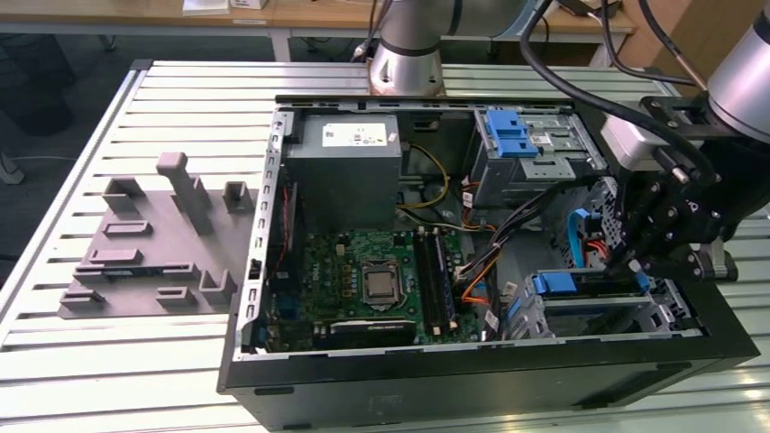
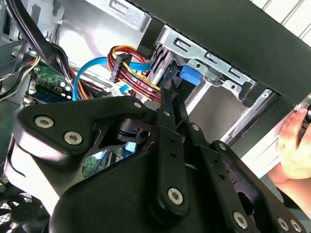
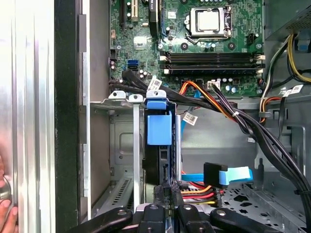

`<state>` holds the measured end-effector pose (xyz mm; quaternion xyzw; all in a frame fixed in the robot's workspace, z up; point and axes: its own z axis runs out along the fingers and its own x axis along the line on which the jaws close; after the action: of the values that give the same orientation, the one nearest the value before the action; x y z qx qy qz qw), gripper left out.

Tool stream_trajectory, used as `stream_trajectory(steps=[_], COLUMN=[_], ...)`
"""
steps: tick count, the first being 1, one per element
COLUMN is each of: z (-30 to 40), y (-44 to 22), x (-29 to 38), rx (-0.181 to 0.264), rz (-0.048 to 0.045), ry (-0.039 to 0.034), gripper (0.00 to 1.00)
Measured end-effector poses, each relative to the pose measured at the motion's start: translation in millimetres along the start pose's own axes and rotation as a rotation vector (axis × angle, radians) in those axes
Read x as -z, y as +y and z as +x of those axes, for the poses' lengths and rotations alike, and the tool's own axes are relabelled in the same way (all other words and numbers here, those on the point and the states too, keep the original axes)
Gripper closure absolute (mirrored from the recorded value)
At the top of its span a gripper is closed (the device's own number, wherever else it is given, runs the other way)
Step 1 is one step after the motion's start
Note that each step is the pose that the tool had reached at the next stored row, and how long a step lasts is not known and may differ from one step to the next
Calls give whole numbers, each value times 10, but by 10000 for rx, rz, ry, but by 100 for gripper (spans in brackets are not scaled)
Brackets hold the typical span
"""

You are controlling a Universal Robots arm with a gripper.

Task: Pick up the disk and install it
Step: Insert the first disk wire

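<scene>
The black linkage-fingered gripper (image 3: 167, 191), nearest the lens in both wrist views, reaches into the big black open computer case (image 1: 481, 379) lying on the slatted metal table (image 1: 72, 361). The blue-framed flat disk (image 3: 159, 145) stands on edge in the grey metal drive cage (image 3: 121, 141) at the case's corner, so installation looks nearly finished. The fingers seem pressed together against the disk's rear edge, beside the cable connectors. A person's hand (image 2: 296, 145) is over the table beside the case.

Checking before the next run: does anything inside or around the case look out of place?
Inside, nothing looks damaged or loose. The disk stands in its cage with the pincer at its cabled end. One oddity: a person's hand is over the table beside the case.
</scene>
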<state>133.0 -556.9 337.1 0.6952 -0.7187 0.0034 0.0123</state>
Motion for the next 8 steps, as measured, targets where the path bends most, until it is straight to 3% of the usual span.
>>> stream_trajectory(steps=[8], z=[-1], y=[-2], x=[-22], rx=[-2], rz=[-1], ry=[0], gripper=[83])
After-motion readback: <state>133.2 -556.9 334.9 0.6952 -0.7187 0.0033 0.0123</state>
